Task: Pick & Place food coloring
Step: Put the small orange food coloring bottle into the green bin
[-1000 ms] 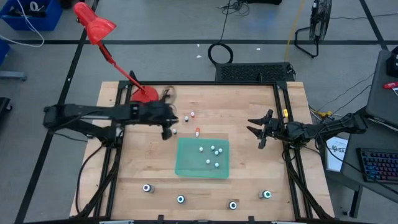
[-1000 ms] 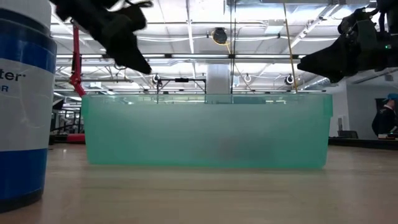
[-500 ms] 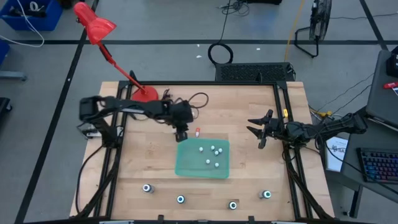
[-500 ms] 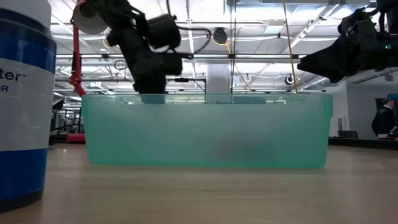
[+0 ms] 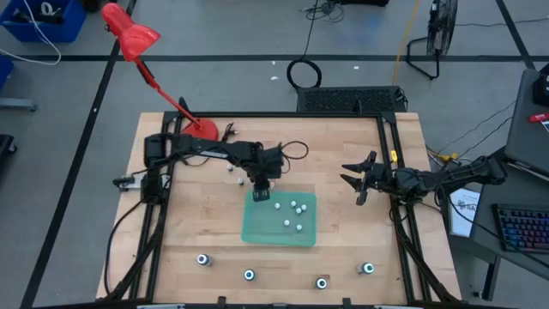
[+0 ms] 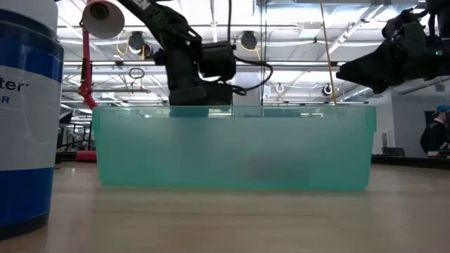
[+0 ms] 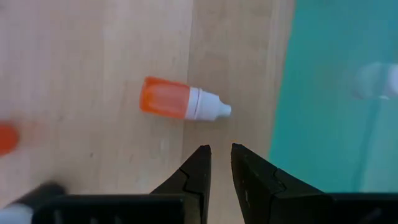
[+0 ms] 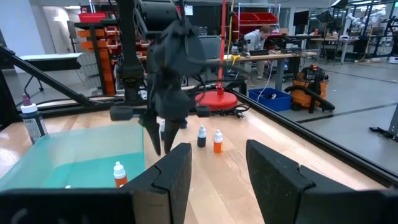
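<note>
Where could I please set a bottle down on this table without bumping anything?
Bare wood lies between the green bin and the right gripper, and left of the bin above the dark bottles along the near edge. It is crowded at the bin's far-left corner, where the left gripper hovers among loose bottles.

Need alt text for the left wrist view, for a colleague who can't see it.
The left gripper, its two dark fingers nearly shut with nothing between them, points down at the wooden table. A small orange bottle with a white cap lies on its side just beyond the fingertips, beside the translucent teal bin.
</note>
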Controlling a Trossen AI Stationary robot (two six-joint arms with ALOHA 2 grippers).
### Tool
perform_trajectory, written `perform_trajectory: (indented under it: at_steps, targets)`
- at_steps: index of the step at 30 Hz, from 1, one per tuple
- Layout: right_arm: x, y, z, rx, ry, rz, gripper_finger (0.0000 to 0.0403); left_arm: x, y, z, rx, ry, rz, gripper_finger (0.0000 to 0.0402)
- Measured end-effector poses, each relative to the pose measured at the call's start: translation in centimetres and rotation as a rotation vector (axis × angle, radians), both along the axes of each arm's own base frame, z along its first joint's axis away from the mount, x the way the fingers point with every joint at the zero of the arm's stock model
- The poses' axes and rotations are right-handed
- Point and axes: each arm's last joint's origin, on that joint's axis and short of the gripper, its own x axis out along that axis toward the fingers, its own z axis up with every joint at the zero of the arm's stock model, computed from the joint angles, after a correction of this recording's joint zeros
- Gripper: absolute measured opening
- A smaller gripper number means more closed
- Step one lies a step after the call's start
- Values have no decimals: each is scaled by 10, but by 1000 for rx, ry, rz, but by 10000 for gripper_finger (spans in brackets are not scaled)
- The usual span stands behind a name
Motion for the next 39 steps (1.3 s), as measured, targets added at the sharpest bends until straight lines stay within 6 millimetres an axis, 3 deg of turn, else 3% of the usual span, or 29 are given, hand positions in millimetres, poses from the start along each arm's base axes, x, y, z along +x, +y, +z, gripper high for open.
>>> perform_trajectory:
  at_steps: [9, 24, 32, 39]
  targets:
    - [0, 0, 0, 0, 0, 0, 141, 17, 3, -12, 9, 21, -22, 67]
    - [0, 0, 0, 0, 1, 0, 141, 45, 10, 2, 133, -303, -42, 67]
    - [0, 0, 0, 0, 0, 0, 141, 43, 15, 40, 316, -425, -38, 67]
    - [0, 0, 0, -1, 4, 0, 141, 17, 19, 74, 397, -331, 119, 67]
